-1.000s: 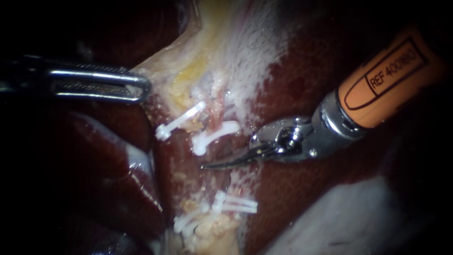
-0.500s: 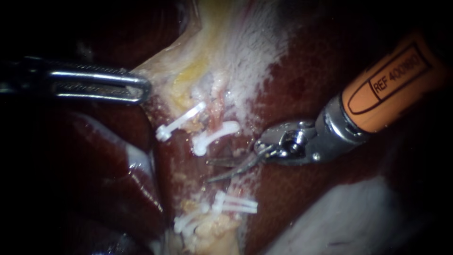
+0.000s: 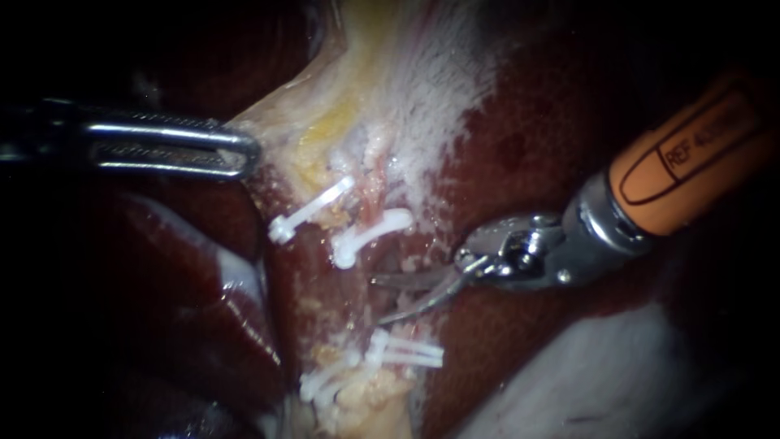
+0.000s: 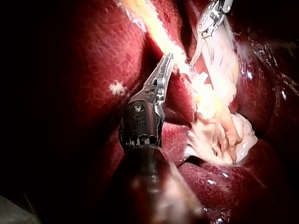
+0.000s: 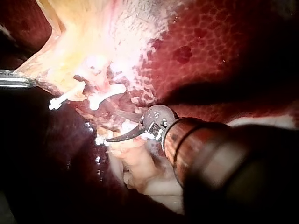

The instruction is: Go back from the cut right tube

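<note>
Right tool [image 3: 379, 301] partly open (gripping nothing), tips below upper clip [image 3: 370, 234]

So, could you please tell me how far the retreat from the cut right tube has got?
Done: the right tube looks parted between its clips. In hand: the right instrument, jaws open, has drawn back a little, tips still beside the gap. Left: clearing the tissue fully.

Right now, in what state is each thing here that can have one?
Left instrument, shut on pale tissue.
Right instrument, open, nothing gripped.
Right tube, cut between its clips.
Upper clips, closed.
Lower clips, closed.
</note>
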Controlling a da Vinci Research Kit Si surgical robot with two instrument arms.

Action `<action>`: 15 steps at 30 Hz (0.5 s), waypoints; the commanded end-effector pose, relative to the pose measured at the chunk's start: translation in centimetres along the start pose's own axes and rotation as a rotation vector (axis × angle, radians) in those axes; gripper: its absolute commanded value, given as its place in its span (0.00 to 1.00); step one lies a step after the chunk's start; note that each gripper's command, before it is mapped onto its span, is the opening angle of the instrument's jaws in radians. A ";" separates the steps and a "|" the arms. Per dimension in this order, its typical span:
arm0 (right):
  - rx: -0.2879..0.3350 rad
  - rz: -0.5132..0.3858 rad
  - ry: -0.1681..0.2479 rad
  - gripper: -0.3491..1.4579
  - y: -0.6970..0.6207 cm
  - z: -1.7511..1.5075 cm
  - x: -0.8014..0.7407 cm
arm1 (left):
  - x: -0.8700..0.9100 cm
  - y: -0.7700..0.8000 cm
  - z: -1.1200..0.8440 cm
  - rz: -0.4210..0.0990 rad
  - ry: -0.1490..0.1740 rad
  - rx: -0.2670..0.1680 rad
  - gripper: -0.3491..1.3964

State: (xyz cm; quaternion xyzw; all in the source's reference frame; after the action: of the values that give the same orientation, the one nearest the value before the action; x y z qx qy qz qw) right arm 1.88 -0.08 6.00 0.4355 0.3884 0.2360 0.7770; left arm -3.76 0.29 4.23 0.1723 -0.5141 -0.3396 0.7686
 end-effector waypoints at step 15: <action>-0.228 -0.315 -0.050 0.92 -0.10 -0.57 0.12 | 0.04 0.06 0.00 0.002 0.000 0.002 0.00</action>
State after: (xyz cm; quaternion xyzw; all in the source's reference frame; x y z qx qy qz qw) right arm 1.49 0.26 5.66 0.2735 0.4045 0.1382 0.8617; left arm -3.73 0.31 4.30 0.1722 -0.5143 -0.3387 0.7688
